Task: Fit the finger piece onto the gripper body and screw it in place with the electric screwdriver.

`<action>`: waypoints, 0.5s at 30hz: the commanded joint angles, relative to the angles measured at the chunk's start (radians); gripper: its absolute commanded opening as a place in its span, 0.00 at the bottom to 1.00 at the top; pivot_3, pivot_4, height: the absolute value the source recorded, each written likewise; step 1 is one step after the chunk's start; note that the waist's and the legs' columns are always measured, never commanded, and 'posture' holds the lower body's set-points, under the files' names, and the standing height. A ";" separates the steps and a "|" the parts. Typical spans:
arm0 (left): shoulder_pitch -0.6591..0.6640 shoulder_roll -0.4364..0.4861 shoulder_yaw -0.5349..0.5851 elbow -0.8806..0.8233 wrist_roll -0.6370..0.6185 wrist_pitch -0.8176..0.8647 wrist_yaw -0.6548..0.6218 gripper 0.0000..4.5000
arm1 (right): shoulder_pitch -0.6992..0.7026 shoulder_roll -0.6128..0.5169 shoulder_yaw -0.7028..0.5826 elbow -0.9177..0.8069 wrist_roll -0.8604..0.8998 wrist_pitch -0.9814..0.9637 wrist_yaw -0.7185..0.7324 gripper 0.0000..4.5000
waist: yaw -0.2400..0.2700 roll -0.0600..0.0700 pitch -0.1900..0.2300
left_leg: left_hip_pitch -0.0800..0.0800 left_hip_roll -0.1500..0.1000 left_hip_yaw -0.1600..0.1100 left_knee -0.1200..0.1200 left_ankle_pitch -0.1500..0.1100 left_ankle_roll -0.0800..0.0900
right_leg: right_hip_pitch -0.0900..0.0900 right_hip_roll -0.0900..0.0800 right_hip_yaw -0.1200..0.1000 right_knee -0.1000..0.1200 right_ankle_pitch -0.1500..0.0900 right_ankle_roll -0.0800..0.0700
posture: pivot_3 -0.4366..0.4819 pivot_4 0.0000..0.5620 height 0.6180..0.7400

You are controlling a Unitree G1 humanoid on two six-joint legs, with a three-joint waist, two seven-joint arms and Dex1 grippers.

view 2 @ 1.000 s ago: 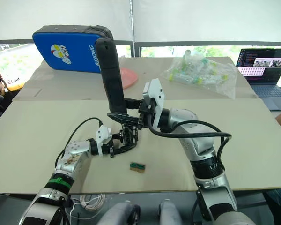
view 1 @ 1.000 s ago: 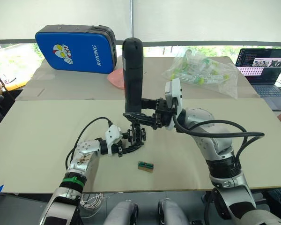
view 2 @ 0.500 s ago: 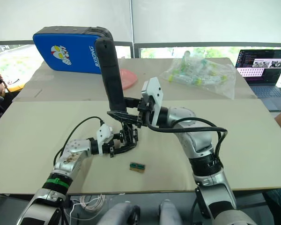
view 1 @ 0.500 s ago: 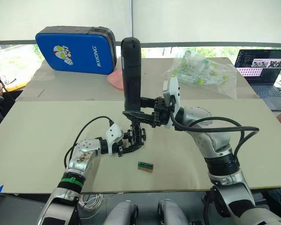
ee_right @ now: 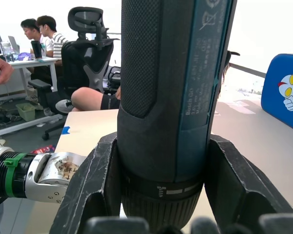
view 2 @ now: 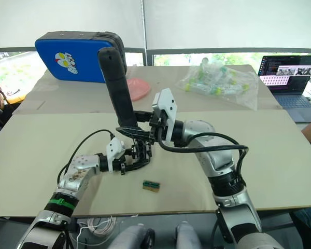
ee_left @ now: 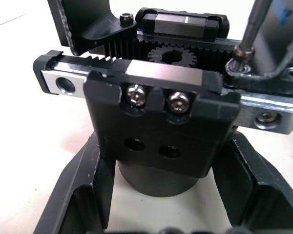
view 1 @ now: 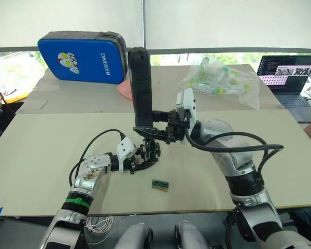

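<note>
The gripper body [view 1: 146, 153] stands on the table, a black block with a toothed rack and gear on its face [ee_left: 161, 122]. My left gripper [view 1: 137, 161] is shut on its rounded base, one finger [ee_left: 83, 195] on each side. The electric screwdriver [view 1: 140, 88], a thick black cylinder, stands nearly upright over the body with my right gripper [view 1: 147, 124] shut around its lower end [ee_right: 163, 161]. Its thin metal bit [ee_left: 251, 24] rests on a screw head [ee_left: 238, 63] in the black finger piece [ee_left: 278, 56], which sits on one end of the body's rail.
A small green part [view 1: 160, 184] lies on the table near the front. At the back are a blue case [view 1: 83, 52], a pink plate [view 1: 124, 87], a plastic bag of parts [view 1: 223, 78] and a laptop [view 1: 287, 78]. People sit at desks [ee_right: 44, 39] beyond.
The right arm has shifted a little to the left and the screwdriver's top has leaned left. The left gripper and the gripper body have stayed put.
</note>
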 commanded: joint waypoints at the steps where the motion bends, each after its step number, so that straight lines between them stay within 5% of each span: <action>1: 0.020 0.002 -0.018 -0.029 -0.006 0.023 -0.013 0.51 | 0.048 -0.009 0.059 0.047 -0.033 0.046 0.004 0.44 | -0.002 0.000 -0.001 | 0.001 0.000 0.000 -0.001 0.000 0.000 | 0.001 0.000 0.000 -0.002 0.000 0.000 | 0.48 0.27 1.00; 15: 0.040 0.002 -0.020 -0.057 -0.009 0.033 0.001 0.51 | 0.044 -0.010 0.051 0.075 -0.042 0.024 0.004 0.44 | -0.004 0.000 -0.008 | 0.007 0.000 0.000 -0.006 -0.001 0.001 | 0.006 0.000 0.000 -0.007 0.000 0.000 | 0.48 0.27 1.00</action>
